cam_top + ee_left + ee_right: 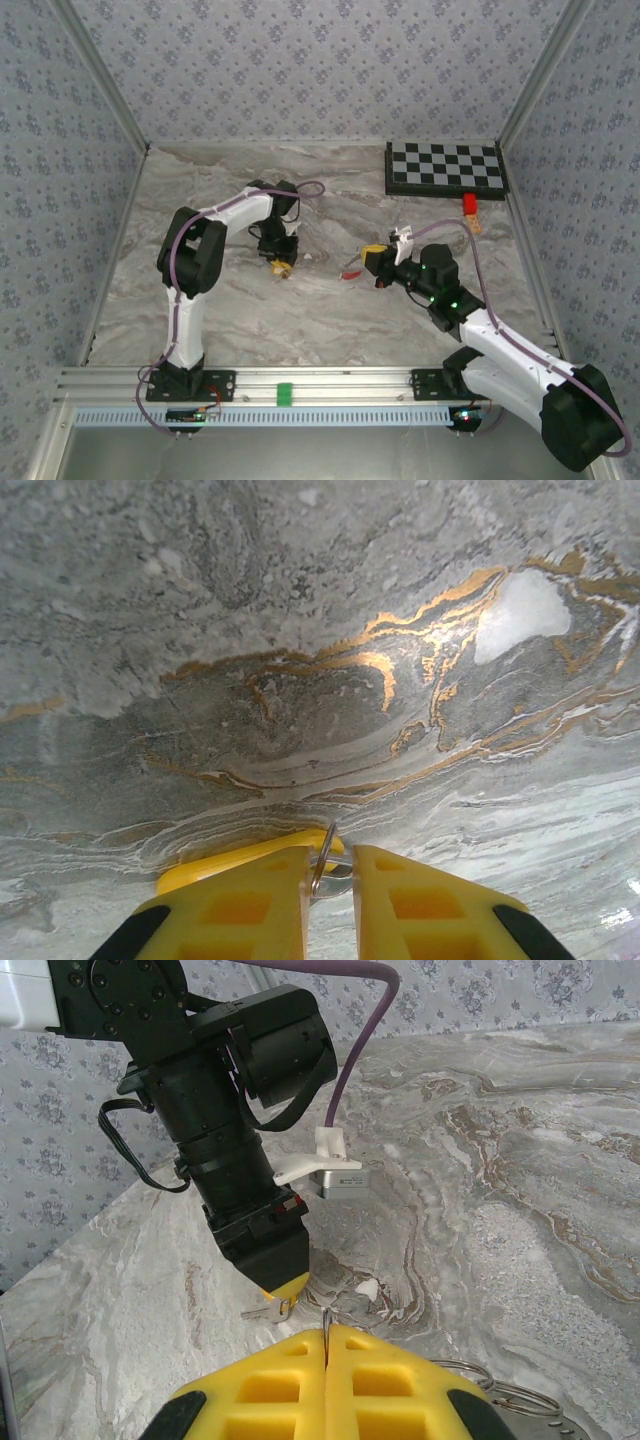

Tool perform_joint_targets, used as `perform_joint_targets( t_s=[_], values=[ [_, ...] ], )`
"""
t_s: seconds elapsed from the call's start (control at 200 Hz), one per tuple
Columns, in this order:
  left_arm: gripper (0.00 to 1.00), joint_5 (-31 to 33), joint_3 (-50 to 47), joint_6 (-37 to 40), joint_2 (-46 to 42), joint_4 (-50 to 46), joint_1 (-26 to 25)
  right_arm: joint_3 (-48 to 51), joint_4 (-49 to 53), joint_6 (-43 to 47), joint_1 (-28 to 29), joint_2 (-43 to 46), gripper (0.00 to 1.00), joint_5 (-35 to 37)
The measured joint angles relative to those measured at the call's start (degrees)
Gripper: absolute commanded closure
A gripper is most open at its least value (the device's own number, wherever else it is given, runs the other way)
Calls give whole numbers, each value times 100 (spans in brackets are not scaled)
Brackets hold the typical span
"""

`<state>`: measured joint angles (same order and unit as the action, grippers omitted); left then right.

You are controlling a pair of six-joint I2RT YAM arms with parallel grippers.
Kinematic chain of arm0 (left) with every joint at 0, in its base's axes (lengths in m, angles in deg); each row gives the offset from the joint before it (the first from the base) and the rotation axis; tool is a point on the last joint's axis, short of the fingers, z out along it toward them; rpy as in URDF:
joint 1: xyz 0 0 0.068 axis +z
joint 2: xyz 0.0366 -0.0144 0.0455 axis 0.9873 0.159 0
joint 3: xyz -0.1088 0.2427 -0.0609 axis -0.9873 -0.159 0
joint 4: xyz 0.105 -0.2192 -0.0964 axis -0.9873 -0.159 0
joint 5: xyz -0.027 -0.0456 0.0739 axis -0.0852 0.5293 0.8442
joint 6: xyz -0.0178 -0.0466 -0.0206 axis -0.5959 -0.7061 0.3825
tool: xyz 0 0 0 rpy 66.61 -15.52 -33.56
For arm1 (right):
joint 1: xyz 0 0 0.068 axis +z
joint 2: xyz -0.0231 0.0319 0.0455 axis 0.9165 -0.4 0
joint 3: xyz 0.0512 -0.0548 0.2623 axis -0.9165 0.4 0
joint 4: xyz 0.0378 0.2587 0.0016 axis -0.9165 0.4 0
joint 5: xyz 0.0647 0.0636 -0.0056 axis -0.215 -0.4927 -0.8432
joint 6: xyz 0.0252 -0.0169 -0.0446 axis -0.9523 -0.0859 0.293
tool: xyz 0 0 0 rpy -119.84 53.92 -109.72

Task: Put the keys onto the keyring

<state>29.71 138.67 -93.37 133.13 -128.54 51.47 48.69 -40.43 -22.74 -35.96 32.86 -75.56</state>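
Marble table [330, 320], with a checkerboard [445, 168] at its far right. The left gripper [287, 1286] points down at mid-table, slightly open around the key's ring. The right gripper [327, 1340] has its yellow fingers pressed together on a wire of the keyring [497, 1392], whose loops show just beside its right finger.

Right wrist view: the key's silver blade lies nearly level, long axis across the picture, tip pointing left, away from the right gripper. A thin wire end stands up from the finger seam, near the key but apart.

Left wrist view: a thin wire ring stands at the gap between the fingers [250, 905], joined to a yellow piece lying to the left.

Top view: the red tag [350, 272] sits between the two grippers; key and wire are too small to make out.
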Motion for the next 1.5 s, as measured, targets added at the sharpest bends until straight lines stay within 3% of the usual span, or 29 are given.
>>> perform_joint_targets(
  t_s=[0.545,0.71,1.02,1.499],
  values=[
    [86,2,0,4,68,-15,0,0,4,0,0,0,100,0],
    [100,2,2,33,68,-17,0,0,4,0,0,0,100,0],
    [100,98,-26,42,-7,52,-72,0,4,0,0,0,100,0],
    [100,778,-1176,-103,-2225,1565,-623,0,4,0,0,2,100,-2]
  ],
)
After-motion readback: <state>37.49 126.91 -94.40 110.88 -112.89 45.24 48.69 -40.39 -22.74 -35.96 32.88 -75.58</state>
